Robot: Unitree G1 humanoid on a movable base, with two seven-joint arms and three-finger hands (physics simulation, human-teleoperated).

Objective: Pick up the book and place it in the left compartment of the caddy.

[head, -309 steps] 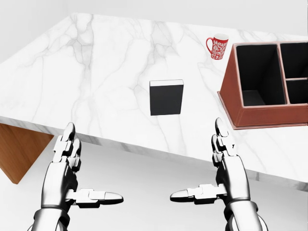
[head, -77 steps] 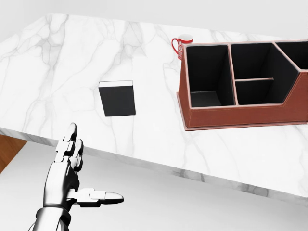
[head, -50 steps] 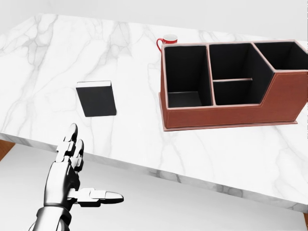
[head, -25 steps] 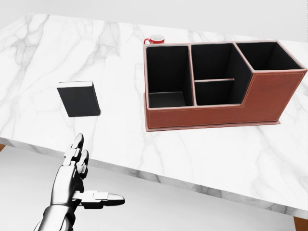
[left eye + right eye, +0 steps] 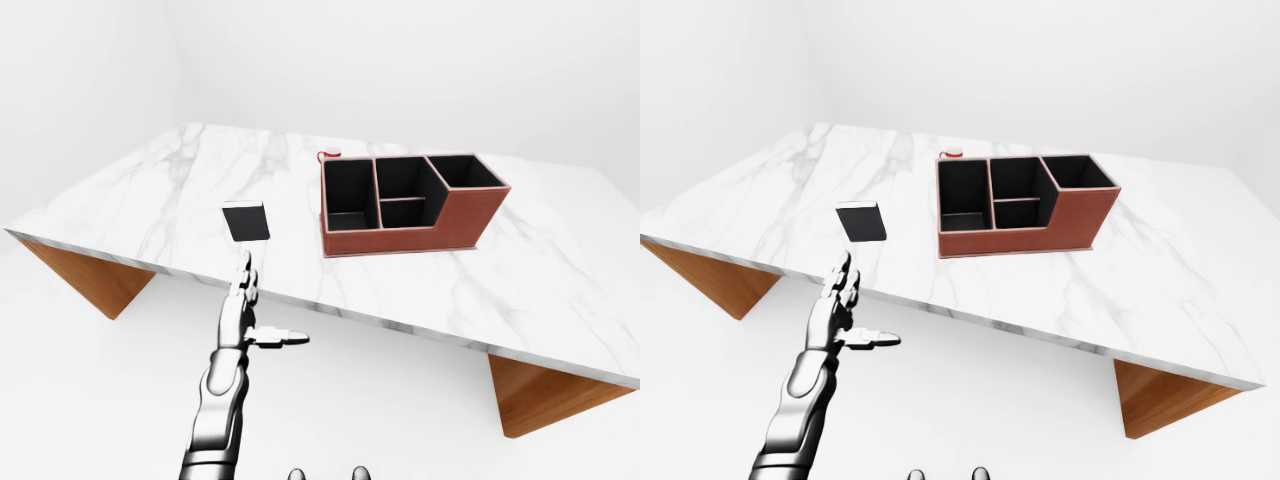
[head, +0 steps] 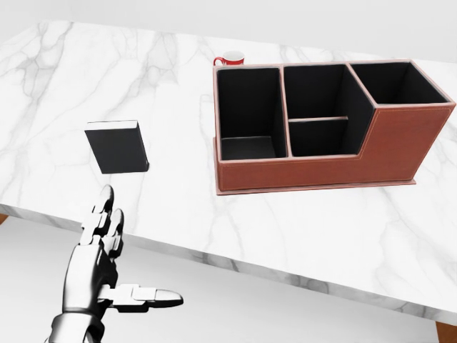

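Book point(image 6: 117, 146) upright on table, apart above spread left robot hand point(image 6: 107, 257).

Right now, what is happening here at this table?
Nothing is held yet. The robot's left hand hovers open off the near edge of the marble table, just below the black book, which stands upright on the table. The brown caddy stands to the book's right, with its left compartment empty, and a red mug is behind it. The right hand is not in view.
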